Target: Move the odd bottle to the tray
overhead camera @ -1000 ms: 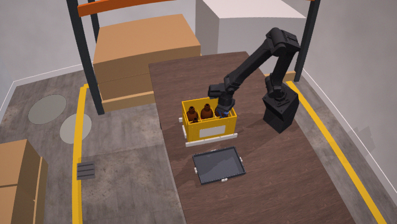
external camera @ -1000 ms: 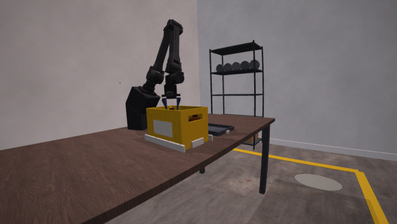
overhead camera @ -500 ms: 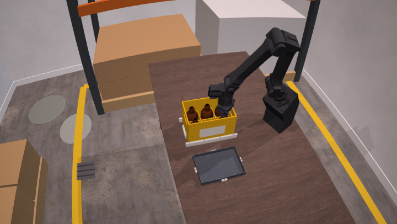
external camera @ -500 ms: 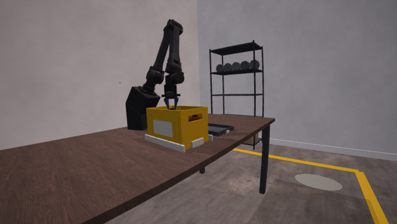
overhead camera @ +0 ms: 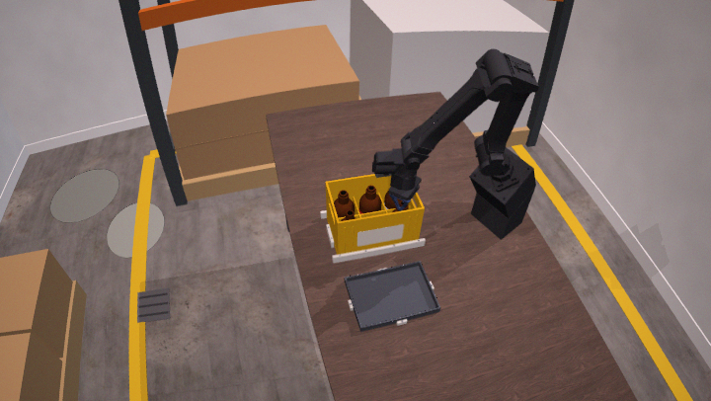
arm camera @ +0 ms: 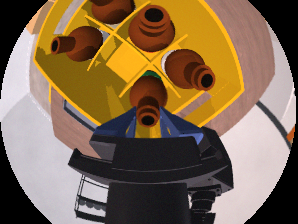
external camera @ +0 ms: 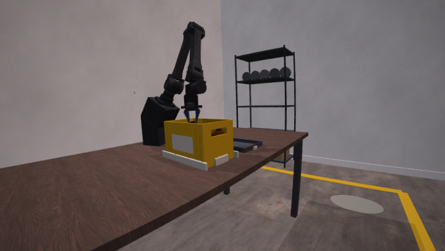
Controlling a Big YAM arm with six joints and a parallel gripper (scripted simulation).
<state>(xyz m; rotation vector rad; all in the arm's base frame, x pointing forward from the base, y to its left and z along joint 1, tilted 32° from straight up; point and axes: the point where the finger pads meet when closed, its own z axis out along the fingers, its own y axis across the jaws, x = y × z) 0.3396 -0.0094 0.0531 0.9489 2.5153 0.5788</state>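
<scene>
In the top view, you have the yellow plastic crate (overhead camera: 414,226) (external camera: 217,148) (arm camera: 227,65) upright on the brown wooden table (overhead camera: 498,298) (external camera: 78,193), with the dark grey rectangular tray (overhead camera: 395,301) (external camera: 249,147) lying flat near its labelled long side.

From the exterior view, your black gripper with blue fingers (overhead camera: 401,201) (external camera: 193,120) points down into the crate's opening.

In the wrist view, your fingers are closed on the neck of a brown glass-like bottle (overhead camera: 392,199) (arm camera: 148,92), standing inside the crate; four other brown bottles (overhead camera: 369,202) (arm camera: 151,39) share its compartments. You can't tell which neck differs.

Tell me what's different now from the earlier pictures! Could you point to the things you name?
The fingers (overhead camera: 401,202) (external camera: 193,121) moved toward each other and now look closed on the neck of one brown bottle (overhead camera: 391,200) (external camera: 193,122) (arm camera: 148,95). Nothing was let go. The yellow crate (overhead camera: 413,223) (external camera: 217,148) (arm camera: 227,82), the tray (overhead camera: 398,298) (external camera: 247,144) and the other bottles in the top view (overhead camera: 369,202) stayed put.
</scene>
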